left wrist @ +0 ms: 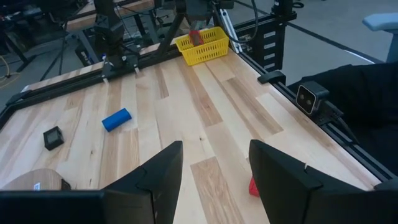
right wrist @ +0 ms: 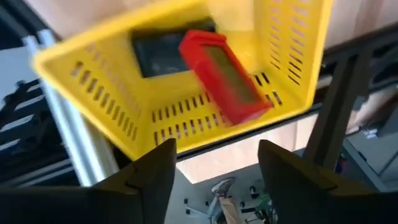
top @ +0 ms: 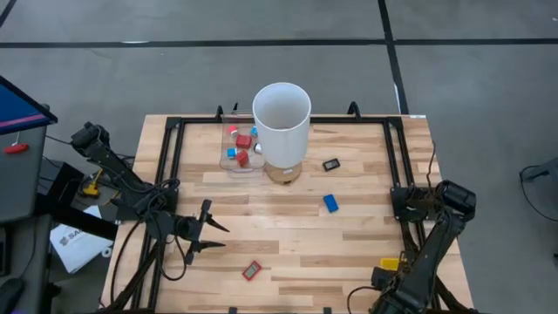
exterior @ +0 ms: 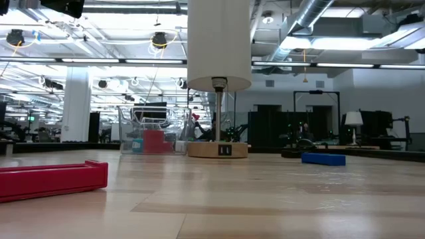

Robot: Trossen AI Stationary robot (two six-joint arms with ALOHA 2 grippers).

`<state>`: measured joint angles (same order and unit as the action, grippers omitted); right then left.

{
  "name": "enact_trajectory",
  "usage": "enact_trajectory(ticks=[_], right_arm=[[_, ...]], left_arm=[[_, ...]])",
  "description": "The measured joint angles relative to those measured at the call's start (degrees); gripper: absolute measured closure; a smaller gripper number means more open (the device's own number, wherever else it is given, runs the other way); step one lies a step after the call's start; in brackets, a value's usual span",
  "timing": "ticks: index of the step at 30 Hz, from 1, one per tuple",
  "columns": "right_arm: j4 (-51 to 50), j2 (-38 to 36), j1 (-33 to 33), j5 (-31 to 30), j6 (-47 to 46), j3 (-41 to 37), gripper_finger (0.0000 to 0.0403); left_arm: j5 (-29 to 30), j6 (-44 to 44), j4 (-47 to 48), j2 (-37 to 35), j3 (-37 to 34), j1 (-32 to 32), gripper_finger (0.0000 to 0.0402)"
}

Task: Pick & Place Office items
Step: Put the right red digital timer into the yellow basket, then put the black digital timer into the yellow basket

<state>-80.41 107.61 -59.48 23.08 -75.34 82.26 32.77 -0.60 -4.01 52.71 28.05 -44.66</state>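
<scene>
Basket (right wrist: 186, 93) sits right under my right claw (right wrist: 214, 165), yellow mesh, with a red flat piece (right wrist: 227, 78) lying tilted inside it against a dark piece (right wrist: 158, 53). My right fingers (right wrist: 149, 177) stand spread with nothing between them, and the red piece lies clear ahead of the tips. I judge the drop step to be just finishing for this item.

Left claw (left wrist: 214, 177) hovers well above the wood, fingers spread, pinching nothing. Just beside its right-hand finger sits another red piece (left wrist: 254, 186), half hidden by that finger. Farther ahead of that claw lie a blue block (left wrist: 116, 119) and a small black square (left wrist: 53, 138), well apart from each other.

From above, those three loose pieces show on the table (top: 288, 235): red one (top: 251, 270) near the left claw (top: 205, 234), blue (top: 331, 202) and black (top: 331, 164) out in the middle. More red and blue pieces sit in a clear tray (top: 240, 150) beside the tall white cylinder (top: 282, 122) (not mine to move, I take it).

Next move, as I judge it: lift the right claw clear of the basket rim without snagging the mesh, then go for the blue block, nearest to my right side. That needs a low, square approach, since the block is small and may skid.
</scene>
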Motion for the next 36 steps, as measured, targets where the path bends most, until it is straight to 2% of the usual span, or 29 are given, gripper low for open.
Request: enact_trajectory(ticks=[3,6,9,14,16,18,21,23,25,31,34,36], right_arm=[[-0.62,0.00,-1.08,-1.24,-2.96,0.00,0.0167],[-0.38,-0.22,-1.31,-6.55,-6.96,0.01,0.0157],[-0.07,-1.56,-1.31,-18.41,-13.16,0.02,0.0155],[-2.01,-3.77,-0.89,-46.50,-24.98,0.07,0.0155],[-4.95,-3.89,0.38,-55.81,-30.22,0.07,0.0155],[-9.16,-3.87,2.53,-60.66,-35.29,0.05,0.0154],[-8.88,-4.72,7.93,-62.22,-38.44,-1.57,0.0154],[-6.39,-6.20,12.49,-62.26,-34.19,-3.13,0.0154],[-3.50,-7.40,17.33,-62.11,-24.13,-4.69,0.0154],[-2.95,-13.20,32.11,-61.97,0.08,-9.23,0.0154],[3.37,-18.23,39.97,-61.92,15.84,-12.16,0.0154],[11.46,-22.33,45.10,-58.52,29.62,-14.86,0.0154]], left_arm=[[0.02,-0.15,0.00,0.00,0.01,0.00,0.0219],[0.09,-0.16,0.00,0.00,0.00,0.02,0.0219],[0.49,-0.17,0.04,-0.02,0.00,0.02,0.0219],[0.74,-0.17,0.10,-0.02,0.00,0.07,0.0219],[0.75,-0.17,0.09,-0.02,0.01,0.07,0.0219],[0.74,-0.11,0.09,-0.02,0.00,0.07,0.0219],[0.76,-0.04,0.09,-0.02,0.00,0.07,0.0219],[0.74,-0.13,0.09,-0.04,0.01,0.07,0.0219],[0.72,-0.18,0.09,-0.04,0.02,0.07,0.0219],[0.72,-0.35,0.49,-0.04,0.04,0.07,0.0219],[0.71,-0.39,0.63,-0.04,0.04,0.07,0.0219],[0.70,-0.39,0.82,-0.04,0.04,0.07,0.0219]])
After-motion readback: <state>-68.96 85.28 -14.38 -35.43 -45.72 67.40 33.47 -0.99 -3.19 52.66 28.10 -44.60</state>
